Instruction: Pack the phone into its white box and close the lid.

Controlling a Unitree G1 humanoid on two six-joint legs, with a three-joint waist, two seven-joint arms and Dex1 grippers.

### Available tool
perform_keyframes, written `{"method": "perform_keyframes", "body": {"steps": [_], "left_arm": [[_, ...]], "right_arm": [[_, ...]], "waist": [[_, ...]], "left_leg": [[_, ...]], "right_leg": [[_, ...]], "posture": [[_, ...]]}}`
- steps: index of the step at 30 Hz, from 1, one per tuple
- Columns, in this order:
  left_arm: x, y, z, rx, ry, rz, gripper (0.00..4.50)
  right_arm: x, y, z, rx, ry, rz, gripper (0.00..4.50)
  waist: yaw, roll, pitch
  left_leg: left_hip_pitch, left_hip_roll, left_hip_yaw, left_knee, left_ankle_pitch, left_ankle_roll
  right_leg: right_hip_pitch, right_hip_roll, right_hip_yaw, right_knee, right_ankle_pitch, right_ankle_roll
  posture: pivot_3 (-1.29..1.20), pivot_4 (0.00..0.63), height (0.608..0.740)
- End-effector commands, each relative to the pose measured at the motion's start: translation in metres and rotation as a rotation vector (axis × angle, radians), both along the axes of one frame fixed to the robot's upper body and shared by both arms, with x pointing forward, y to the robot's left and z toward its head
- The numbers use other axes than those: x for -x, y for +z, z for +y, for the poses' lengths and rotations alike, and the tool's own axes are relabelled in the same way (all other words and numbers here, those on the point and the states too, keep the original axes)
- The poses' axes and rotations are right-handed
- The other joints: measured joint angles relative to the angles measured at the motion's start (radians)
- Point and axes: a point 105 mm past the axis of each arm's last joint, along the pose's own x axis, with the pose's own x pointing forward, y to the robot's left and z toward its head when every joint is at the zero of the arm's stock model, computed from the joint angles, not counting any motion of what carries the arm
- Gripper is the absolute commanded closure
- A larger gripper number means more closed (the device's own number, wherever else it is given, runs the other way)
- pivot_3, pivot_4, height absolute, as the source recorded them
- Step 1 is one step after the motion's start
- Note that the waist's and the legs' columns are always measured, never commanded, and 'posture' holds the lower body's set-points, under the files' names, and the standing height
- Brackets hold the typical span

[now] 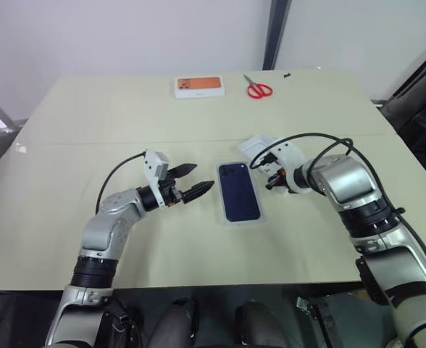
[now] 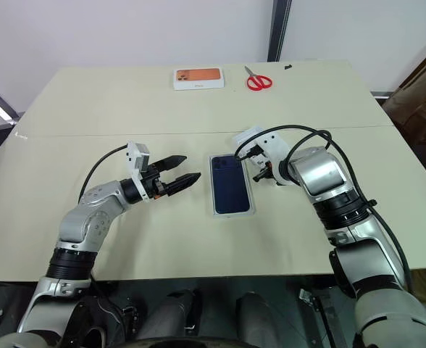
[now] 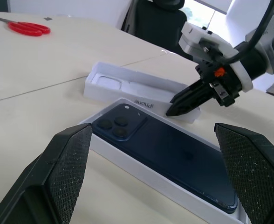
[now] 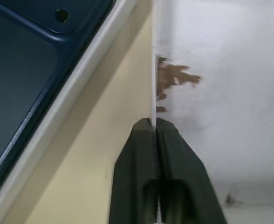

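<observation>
Reviewing progress: your phone [image 1: 240, 192] already lies face down inside the white box [image 1: 224, 216], so placing it is done. Beside the box, your left gripper [image 1: 195, 181] hovers with fingers spread, grasping nothing. Just beyond the box, your right gripper [image 3: 174, 108] has fingers clenched on the wall of the lid [image 3: 127, 85], which lies upturned. Closing remains.

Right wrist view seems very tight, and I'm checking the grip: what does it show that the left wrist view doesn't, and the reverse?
Right wrist view: up close, the right gripper shut on the thin wall of the lid, and brown scuffs on that lid. Left wrist view: the left gripper open, the red scissors, the lettering on the lid's side. Both: the phone lying in the white box, beside the lid.
</observation>
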Motion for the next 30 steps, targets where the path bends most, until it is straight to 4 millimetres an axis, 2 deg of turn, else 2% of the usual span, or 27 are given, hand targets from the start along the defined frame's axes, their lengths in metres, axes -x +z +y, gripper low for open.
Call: {"method": "perform_keyframes", "body": {"steps": [1, 6, 9, 15, 18, 21, 25, 30], "left_arm": [[0.000, 0.012, 0.001, -0.002, 0.001, -0.051, 0.06], [-0.003, 0.012, 0.003, -0.003, 0.009, -0.049, 0.06], [-0.005, 0.013, 0.007, -0.003, 0.019, -0.048, 0.06], [-0.008, 0.014, 0.012, 0.000, 0.029, -0.045, 0.06], [-0.008, 0.016, 0.015, 0.008, 0.038, -0.045, 0.06], [-0.008, 0.020, 0.019, 0.001, 0.051, -0.060, 0.06], [-0.003, 0.035, 0.027, 0.015, 0.051, -0.126, 0.06], [0.001, 0.048, 0.042, 0.028, 0.076, -0.165, 0.06]], "right_arm": [[-0.005, 0.010, -0.003, -0.008, -0.038, -0.050, 4.47], [-0.018, 0.034, 0.000, -0.104, -0.060, -0.156, 4.47], [-0.020, 0.059, 0.021, -0.335, 0.006, -0.220, 4.47], [-0.014, 0.082, 0.050, -0.699, 0.081, -0.265, 4.47], [-0.002, 0.095, 0.071, -0.884, 0.157, -0.256, 4.47], [0.001, 0.096, 0.079, -0.961, 0.143, -0.250, 4.47], [0.036, 0.087, 0.096, -1.078, 0.297, -0.091, 4.47], [0.064, 0.087, 0.107, -1.186, 0.397, 0.054, 4.47]], "waist": [[0.000, 0.000, 0.000], [-0.001, 0.000, 0.000], [-0.002, 0.000, 0.000], [-0.003, 0.000, 0.000], [-0.004, 0.000, 0.000], [-0.004, 0.000, 0.000], [0.000, 0.000, 0.000], [-0.005, 0.001, 0.000]], "left_leg": [[0.000, 0.000, 0.000, 0.000, 0.000, 0.000], [0.000, 0.000, 0.000, 0.000, 0.000, 0.000], [0.000, 0.000, 0.000, 0.000, 0.000, 0.000], [0.000, 0.000, 0.000, -0.001, 0.000, 0.000], [0.000, 0.000, 0.000, -0.001, 0.000, 0.000], [0.000, 0.000, 0.000, -0.001, 0.000, 0.000], [0.000, 0.000, 0.000, -0.001, 0.000, 0.000], [0.000, 0.000, 0.000, -0.001, 0.000, 0.001]], "right_leg": [[0.000, 0.000, 0.000, 0.000, 0.000, 0.000], [0.000, 0.000, 0.000, 0.000, 0.000, 0.000], [-0.001, 0.000, 0.000, 0.000, 0.000, 0.000], [-0.001, 0.001, 0.000, 0.001, 0.000, 0.000], [-0.001, 0.001, 0.000, 0.001, 0.000, 0.000], [-0.001, 0.001, 0.000, 0.001, 0.000, 0.000], [-0.001, 0.000, 0.000, 0.001, 0.000, 0.000], [-0.001, 0.000, 0.000, 0.001, 0.000, 0.000]], "posture": [[0.00, 0.150, 0.734], [0.00, 0.150, 0.734], [0.00, 0.150, 0.734], [0.00, 0.150, 0.734], [0.00, 0.150, 0.734], [0.00, 0.150, 0.734], [0.00, 0.150, 0.734], [0.00, 0.150, 0.734]]}}
